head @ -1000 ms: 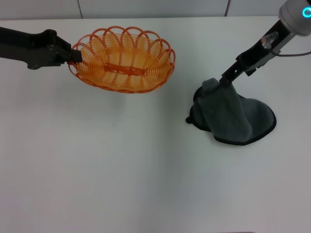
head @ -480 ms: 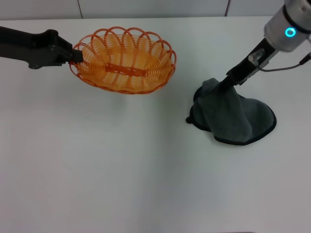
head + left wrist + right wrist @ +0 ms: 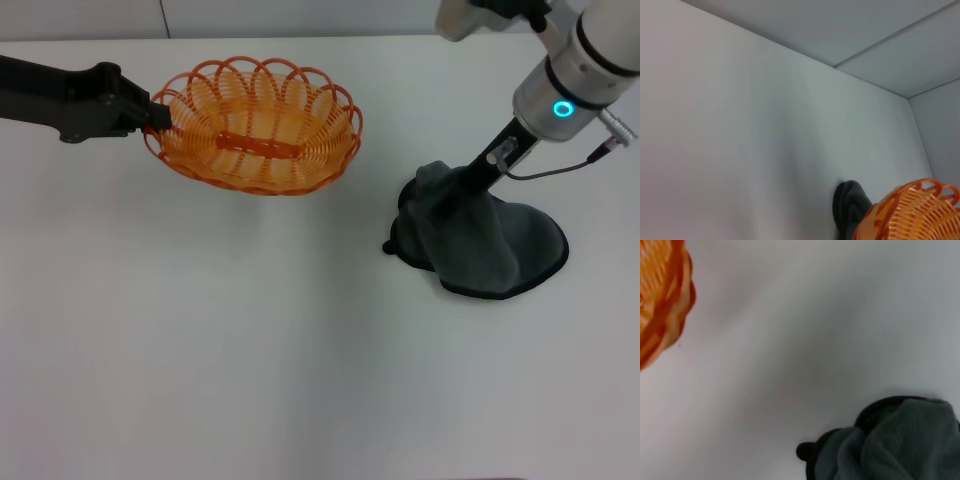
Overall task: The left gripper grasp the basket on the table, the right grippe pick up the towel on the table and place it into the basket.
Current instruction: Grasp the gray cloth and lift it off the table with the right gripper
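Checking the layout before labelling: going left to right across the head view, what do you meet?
left gripper → orange basket → grey-green towel → right gripper, which overlaps the towel's top, all on the white table.

Matte black left arm (image 3: 60, 95); silver-grey right arm (image 3: 590, 55) with cyan ring, thin grey cable.

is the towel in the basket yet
No, the towel lies heaped on the table, apart from the basket.
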Robot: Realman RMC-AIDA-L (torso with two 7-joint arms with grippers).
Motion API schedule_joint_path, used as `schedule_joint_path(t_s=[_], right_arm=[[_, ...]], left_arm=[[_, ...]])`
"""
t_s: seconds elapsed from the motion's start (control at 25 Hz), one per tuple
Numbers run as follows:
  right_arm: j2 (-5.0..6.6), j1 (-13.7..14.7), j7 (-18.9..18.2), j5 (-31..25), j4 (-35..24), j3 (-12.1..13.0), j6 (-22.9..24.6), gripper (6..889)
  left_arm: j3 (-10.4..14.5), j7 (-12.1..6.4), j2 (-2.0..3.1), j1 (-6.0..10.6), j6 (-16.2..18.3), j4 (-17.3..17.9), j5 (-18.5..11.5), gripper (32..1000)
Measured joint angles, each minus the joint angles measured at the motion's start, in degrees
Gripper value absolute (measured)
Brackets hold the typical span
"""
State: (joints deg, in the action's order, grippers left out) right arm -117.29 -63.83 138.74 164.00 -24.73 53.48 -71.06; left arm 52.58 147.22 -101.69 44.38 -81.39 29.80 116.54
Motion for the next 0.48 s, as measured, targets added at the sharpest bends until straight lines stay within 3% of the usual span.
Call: schedule_joint_path(t_s=[0.48], right_arm=[[-0.34, 0.80, -1.61, -0.12, 1.57, 0.22, 3.94, 861]], left_arm=[[0.02, -0.09, 0.00, 0.06, 0.09, -0.01, -0.23, 99]])
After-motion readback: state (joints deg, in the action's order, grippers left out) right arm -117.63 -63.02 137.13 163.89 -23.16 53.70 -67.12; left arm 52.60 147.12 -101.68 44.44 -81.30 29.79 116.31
